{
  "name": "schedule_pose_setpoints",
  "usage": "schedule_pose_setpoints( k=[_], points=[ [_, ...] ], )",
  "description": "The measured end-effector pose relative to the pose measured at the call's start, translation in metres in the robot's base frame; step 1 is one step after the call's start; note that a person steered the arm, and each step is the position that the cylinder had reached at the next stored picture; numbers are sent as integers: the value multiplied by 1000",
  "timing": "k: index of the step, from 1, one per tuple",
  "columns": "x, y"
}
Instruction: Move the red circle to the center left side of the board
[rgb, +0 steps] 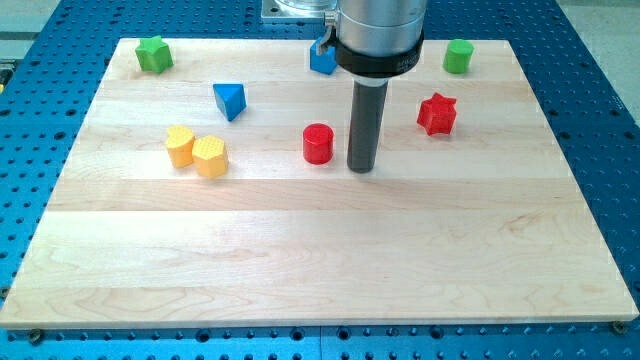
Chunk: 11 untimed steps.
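My tip, a bare dark rod holding nothing, rests on the wooden board just right of the small red plastic cylinder, near the board's middle. It looks light, rigid and slippery; I would push its right face squarely leftward.

Up beyond my tip, toward the view's top, the arm's housing runs off the edge, so its upper part is cut off. Just to the left of the housing, a blue block is partly hidden behind it, its shape unclear. The table is cropped at every edge of the view
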<state>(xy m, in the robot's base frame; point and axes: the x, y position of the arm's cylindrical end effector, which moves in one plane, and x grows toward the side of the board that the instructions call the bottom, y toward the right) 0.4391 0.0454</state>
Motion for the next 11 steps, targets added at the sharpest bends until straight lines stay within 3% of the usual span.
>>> schedule_pose_setpoints(
  k=[1, 4, 6, 8, 11],
  points=[
    [-35, -31],
    [-40, -181],
    [-49, -246],
    [-66, -266],
    [-43, -276]
  ],
)
